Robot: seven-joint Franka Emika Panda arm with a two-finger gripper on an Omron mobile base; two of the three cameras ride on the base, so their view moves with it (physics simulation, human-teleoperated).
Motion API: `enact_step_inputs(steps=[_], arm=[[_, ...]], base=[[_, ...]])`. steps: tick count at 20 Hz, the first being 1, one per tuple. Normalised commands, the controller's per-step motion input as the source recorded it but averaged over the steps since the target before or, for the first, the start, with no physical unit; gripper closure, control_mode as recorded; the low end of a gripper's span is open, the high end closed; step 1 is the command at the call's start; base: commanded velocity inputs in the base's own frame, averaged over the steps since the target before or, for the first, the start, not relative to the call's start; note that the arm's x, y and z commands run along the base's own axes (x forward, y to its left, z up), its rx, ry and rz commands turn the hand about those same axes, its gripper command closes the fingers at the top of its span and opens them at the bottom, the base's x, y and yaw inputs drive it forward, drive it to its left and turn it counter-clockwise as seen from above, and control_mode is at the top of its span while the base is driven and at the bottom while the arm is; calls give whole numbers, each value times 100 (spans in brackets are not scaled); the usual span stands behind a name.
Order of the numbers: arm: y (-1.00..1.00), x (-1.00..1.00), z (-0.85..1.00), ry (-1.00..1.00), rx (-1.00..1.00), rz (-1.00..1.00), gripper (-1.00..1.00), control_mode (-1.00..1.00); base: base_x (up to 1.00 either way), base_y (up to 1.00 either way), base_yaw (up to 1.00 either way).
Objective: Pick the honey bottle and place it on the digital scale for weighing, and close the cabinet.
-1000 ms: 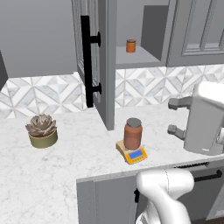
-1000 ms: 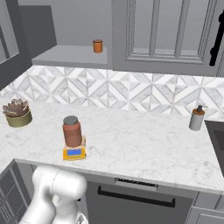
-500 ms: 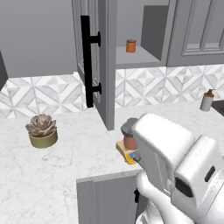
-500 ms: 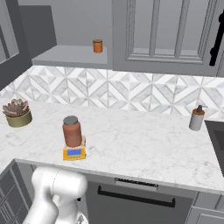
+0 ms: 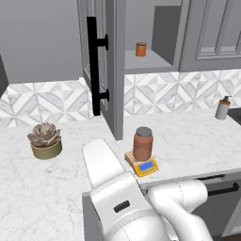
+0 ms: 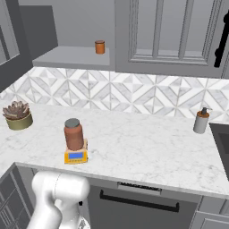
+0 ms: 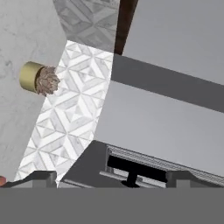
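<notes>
The honey bottle [image 5: 142,143] [image 6: 74,133], reddish-brown with a grey lid, stands upright on the yellow-orange digital scale [image 5: 145,166] [image 6: 75,156] near the counter's front edge. The cabinet door [image 5: 108,66] stands open, swung out over the counter, its long black bar handle [image 5: 95,70] facing left. In the hand view my gripper [image 7: 111,178] is open with nothing between its fingertips [image 7: 43,177]. That view is rolled, and the door's black handle [image 7: 131,167] lies just beyond the gap. My white arm [image 5: 106,167] reaches left, in front of the door.
A small orange jar [image 5: 140,49] [image 6: 99,46] sits on the open shelf. A potted succulent [image 5: 45,140] [image 6: 17,115] [image 7: 39,78] is at the counter's left, a soap bottle [image 5: 222,108] [image 6: 201,120] at the right. Another cupboard's black handle [image 6: 220,40] is far right.
My arm has swung from the right side of the counter across to the left, toward the open door. The honey bottle stays on the scale.
</notes>
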Motion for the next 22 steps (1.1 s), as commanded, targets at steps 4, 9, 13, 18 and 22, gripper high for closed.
enact_step_inputs(steps=[4,9,13,18,22], arm=[[14,66,-26,-16,15,-10,-100,-100],[27,71,-4,-13,11,-12,-100,-100],[1,96,-10,0,10,-9,-100,-100],[46,69,-1,0,3,-14,-100,-100],[16,63,0,-2,5,-22,-100,-100]], base=[[0,0,0],[0,0,0],[0,0,0],[0,0,0],[0,0,0]])
